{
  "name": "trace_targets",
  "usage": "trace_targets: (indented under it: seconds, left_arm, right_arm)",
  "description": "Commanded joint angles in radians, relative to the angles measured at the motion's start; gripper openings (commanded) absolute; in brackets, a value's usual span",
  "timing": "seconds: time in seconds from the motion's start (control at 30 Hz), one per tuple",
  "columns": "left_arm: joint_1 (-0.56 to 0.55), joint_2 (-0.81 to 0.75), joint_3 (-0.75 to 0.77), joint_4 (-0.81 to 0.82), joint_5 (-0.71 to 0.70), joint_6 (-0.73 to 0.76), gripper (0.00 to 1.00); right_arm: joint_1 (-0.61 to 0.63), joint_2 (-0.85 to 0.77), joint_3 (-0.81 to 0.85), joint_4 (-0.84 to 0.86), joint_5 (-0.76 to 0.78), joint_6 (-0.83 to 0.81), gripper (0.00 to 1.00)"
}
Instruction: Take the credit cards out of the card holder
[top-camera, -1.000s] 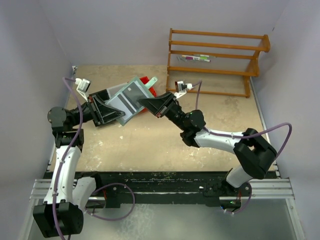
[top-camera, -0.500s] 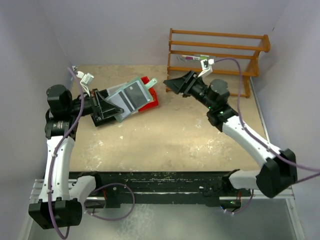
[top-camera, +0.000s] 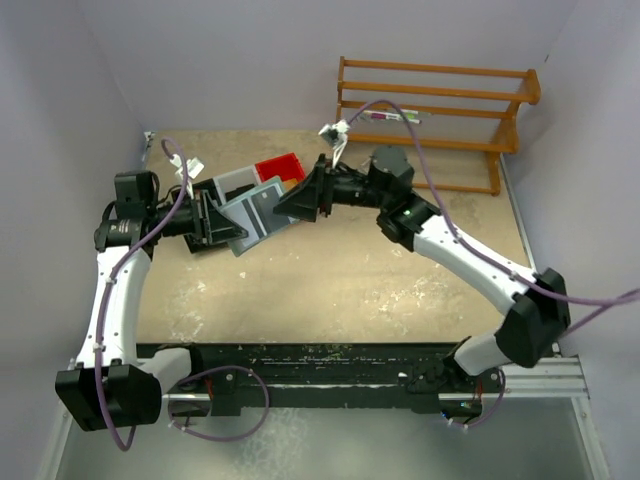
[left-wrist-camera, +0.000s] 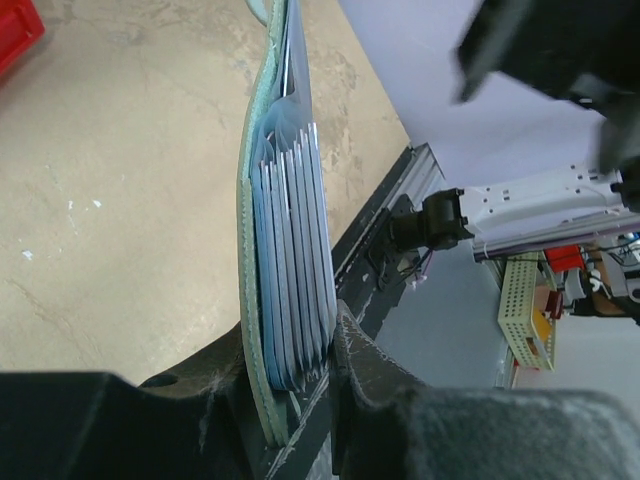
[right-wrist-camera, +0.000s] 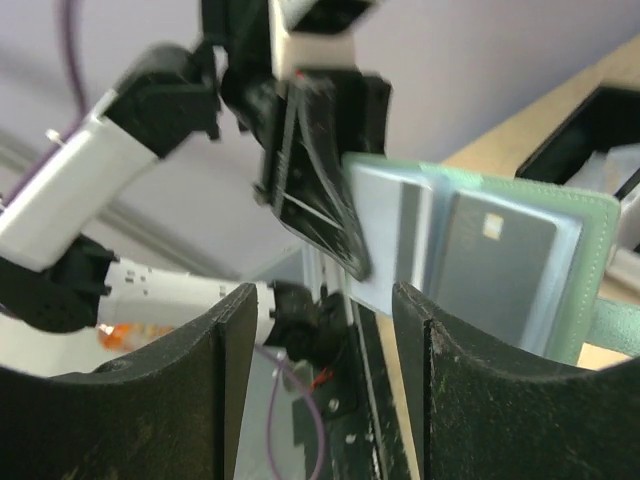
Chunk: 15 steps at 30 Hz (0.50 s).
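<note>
Grey-green and flat, the small wallet-like card holder (top-camera: 262, 208) is pinched at one end between the black fingers of the left gripper (top-camera: 218, 218), which holds it off the tan table (top-camera: 330, 290) toward the far left corner. Thin grey-blue credit cards (left-wrist-camera: 295, 250) stand packed in its slots, their edges fanned in the left wrist view. One darker card facing the right wrist camera bears a pale square mark (right-wrist-camera: 492, 228); no print on it is sharp enough to read. The right gripper (top-camera: 288, 204) has its fingers spread apart at the holder's free edge; whether it touches cannot be told. A flat red rectangular item (top-camera: 280, 168) lies just behind the holder. An orange wooden rack (top-camera: 430, 100) stands at the far right corner.
</note>
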Motion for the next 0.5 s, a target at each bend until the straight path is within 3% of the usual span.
trace_targets:
  seconds: [0.0, 0.47]
  left_arm:
    - [-0.002, -0.011, 0.065, -0.035, 0.128, 0.086, 0.02]
    - [-0.001, 0.011, 0.075, -0.087, 0.184, 0.131, 0.01]
  right_arm:
    - [-0.003, 0.076, 0.055, 0.066, -0.210, 0.053, 0.58]
    - [0.010, 0.188, 0.100, 0.043, -0.284, 0.066, 0.50]
